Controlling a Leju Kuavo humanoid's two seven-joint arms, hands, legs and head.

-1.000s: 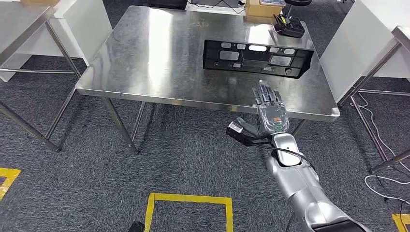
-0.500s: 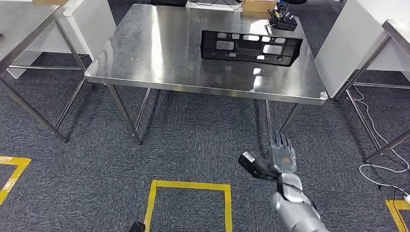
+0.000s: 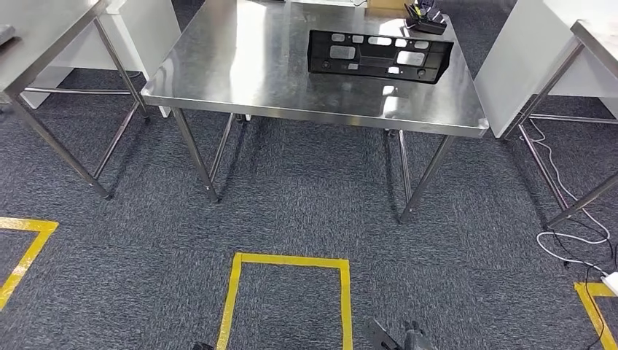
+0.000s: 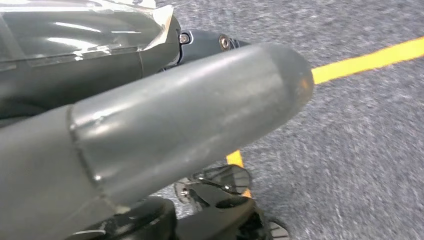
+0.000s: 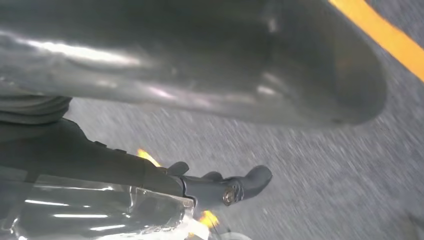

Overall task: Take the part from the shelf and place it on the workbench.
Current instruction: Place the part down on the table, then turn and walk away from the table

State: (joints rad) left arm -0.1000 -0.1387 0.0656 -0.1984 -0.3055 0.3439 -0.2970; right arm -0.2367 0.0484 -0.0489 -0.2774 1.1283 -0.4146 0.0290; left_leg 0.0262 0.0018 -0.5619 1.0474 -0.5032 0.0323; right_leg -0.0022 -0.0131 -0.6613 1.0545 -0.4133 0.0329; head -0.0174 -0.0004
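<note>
The black plastic part [image 3: 379, 56], a long frame with several cut-outs, lies on the far right of the steel workbench [image 3: 248, 80]. No hand touches it. My right hand [image 3: 397, 338] barely shows at the bottom edge of the head view, low over the carpet and far from the bench. In the right wrist view that hand [image 5: 210, 80] hangs over the floor, thumb and dark fingers [image 5: 247, 182] apart, holding nothing. In the left wrist view my left hand [image 4: 165, 130] also hangs over the carpet, thumb out, with nothing in it.
A small black device [image 3: 425, 16] sits at the bench's far edge. A second steel table [image 3: 44, 44] stands at the left, a white panel [image 3: 536, 58] and another table [image 3: 594, 36] at the right. Cables [image 3: 576, 244] trail on the carpet. A yellow tape square [image 3: 288, 259] marks the floor in front.
My right arm has dropped from the bench's front edge to the bottom of the picture. The view has drawn back, so the bench looks farther away; the part has stayed put.
</note>
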